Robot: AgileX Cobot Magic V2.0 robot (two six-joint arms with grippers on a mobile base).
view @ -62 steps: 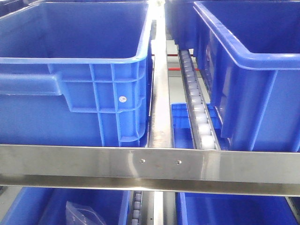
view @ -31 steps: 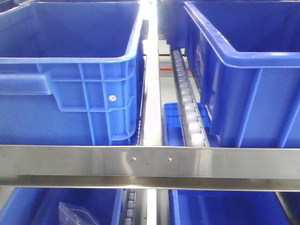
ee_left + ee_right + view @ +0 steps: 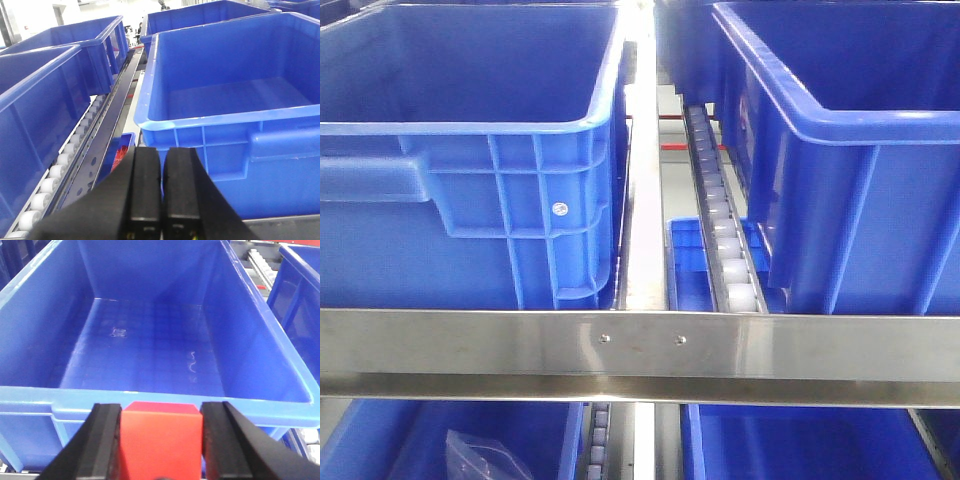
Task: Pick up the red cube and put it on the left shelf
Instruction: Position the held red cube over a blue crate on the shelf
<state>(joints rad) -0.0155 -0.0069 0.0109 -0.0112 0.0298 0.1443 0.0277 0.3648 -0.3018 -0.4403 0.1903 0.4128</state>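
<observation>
Both grippers are clamped: right gripper (image 3: 160,445) pinches the red cube (image 3: 160,440) just short of a blue crate (image 3: 150,340) on the left shelf (image 3: 640,345), left gripper (image 3: 161,185) has its jaws pressed together on nothing.

Front view since a second ago — left shelf (image 3: 640,345) slid leftward, then settled — crates (image 3: 470,150) likewise

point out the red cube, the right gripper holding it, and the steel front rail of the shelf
red cube (image 3: 160,442), right wrist view, front face.
right gripper (image 3: 161,440), right wrist view, midway between its fingertips.
steel front rail (image 3: 470,345), front-facing view, bare left stretch.
</observation>
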